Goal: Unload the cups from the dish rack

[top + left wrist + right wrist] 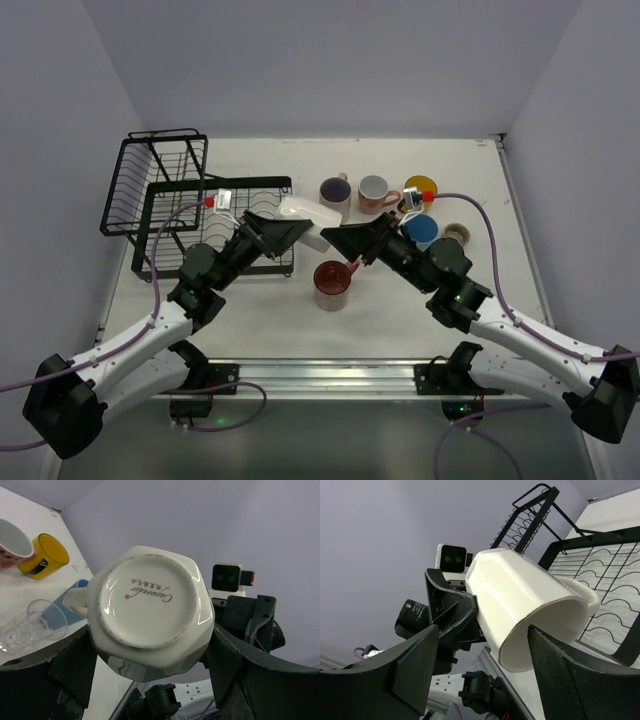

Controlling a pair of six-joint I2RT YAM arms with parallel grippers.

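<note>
My left gripper (pixel 290 228) is shut on a white faceted mug (pixel 306 222) and holds it sideways in the air, right of the black wire dish rack (pixel 165 205). The left wrist view shows the mug's base (pixel 147 607) between my fingers (pixel 225 662). My right gripper (pixel 337 238) is open at the mug's mouth. In the right wrist view the mug (pixel 520 612) lies between the spread fingers (pixel 415 667), with one pad across its rim. The rack (pixel 600 580) shows no cups.
On the table stand a dark red mug (pixel 331 283), a pale mug with purple inside (pixel 335 192), a pink mug with white inside (pixel 374 190), a yellow cup (pixel 420 187), a blue cup (pixel 421 230) and a clear glass (pixel 30 625).
</note>
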